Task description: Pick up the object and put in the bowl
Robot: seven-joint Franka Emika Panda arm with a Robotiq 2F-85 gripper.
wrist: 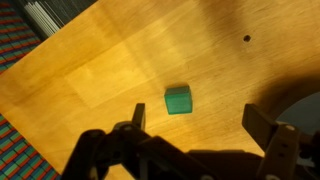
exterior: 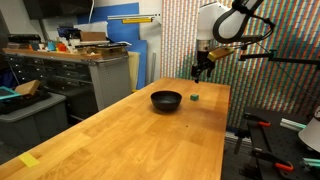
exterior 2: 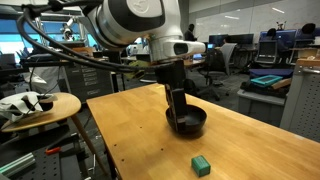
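Lying on the wooden table (exterior: 120, 130), the green block (exterior: 194, 97) is seen near the black bowl (exterior: 166, 99), not touching it. The gripper (exterior: 200, 74) is held above the table close to both, its fingers (wrist: 138, 115) spread wide and empty. A yellow tape scrap (exterior: 28, 160) is seen at a far corner, well apart.

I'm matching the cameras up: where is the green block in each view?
In an exterior view: green block right of centre, beside the black bowl.
In an exterior view: bottom centre, nearer than the bowl.
Wrist view: centre.
Shared landmark: the wooden table.
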